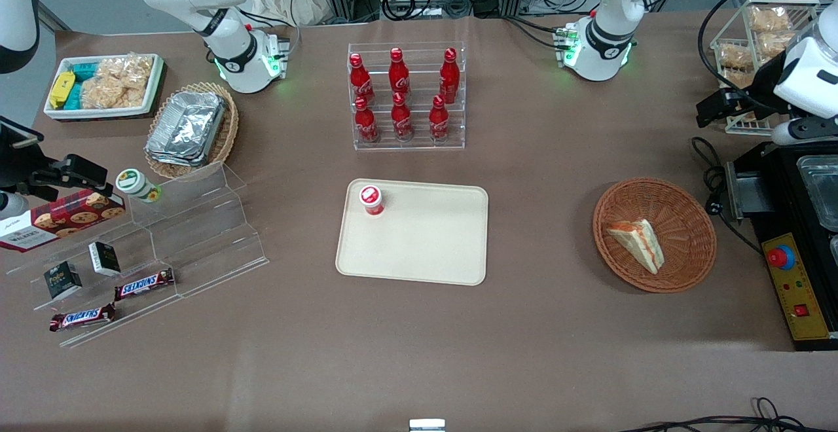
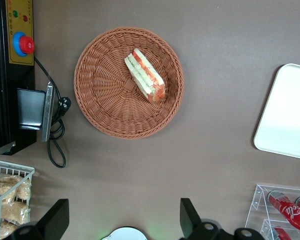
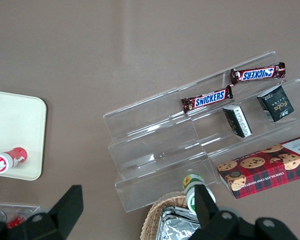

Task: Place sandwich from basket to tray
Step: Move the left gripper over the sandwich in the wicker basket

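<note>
Gripper [image 2: 124, 220] high above table, fingers spread wide, holding nothing; sandwich [image 2: 145, 75] lies in basket [image 2: 95, 107], below and ahead of the fingers, untouched; tray [image 2: 290, 117] well apart, toward the parked arm's end. Step judged: approach. Descend centred over wedge; align fingers across bread faces, not the filling edge; close gently; soft bread will likely crush.
</note>
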Robot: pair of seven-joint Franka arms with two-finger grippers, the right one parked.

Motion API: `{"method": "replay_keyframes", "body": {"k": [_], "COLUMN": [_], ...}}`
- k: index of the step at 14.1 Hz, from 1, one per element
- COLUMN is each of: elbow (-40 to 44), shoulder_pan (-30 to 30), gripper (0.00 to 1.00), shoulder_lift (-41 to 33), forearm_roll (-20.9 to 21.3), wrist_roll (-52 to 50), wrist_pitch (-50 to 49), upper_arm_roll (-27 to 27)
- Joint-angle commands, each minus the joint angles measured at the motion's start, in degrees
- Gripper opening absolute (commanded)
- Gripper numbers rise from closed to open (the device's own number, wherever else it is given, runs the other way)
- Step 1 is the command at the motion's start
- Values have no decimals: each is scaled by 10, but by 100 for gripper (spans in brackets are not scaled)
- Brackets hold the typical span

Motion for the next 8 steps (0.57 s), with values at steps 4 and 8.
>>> {"method": "replay_keyframes", "body": {"k": [4,8], "elbow": [7,7], "shoulder_pan": [-1,4], "gripper": [100,100], "shoulder_lift": [1,39], "forearm_roll": [1,0], "wrist_roll": [0,-26], "wrist_pitch": [7,8], "upper_arm_roll": [6,9]}}
